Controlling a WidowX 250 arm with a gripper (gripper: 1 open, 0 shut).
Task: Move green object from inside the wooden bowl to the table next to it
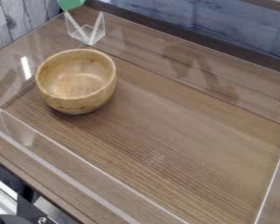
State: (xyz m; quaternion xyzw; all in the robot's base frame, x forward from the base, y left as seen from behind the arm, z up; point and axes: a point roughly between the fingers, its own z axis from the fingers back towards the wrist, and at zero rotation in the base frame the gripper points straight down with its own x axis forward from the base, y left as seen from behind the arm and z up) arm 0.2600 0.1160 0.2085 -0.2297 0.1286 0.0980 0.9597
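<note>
The wooden bowl sits on the table, below and slightly left of the gripper, its hollow bare. At the top edge a sliver of the green object shows; the gripper itself is cut off, so its grip cannot be told.

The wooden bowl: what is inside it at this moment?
The wooden bowl shows only its bare hollow. Its near inner wall is hidden by the rim. The green object is at the top edge.
</note>
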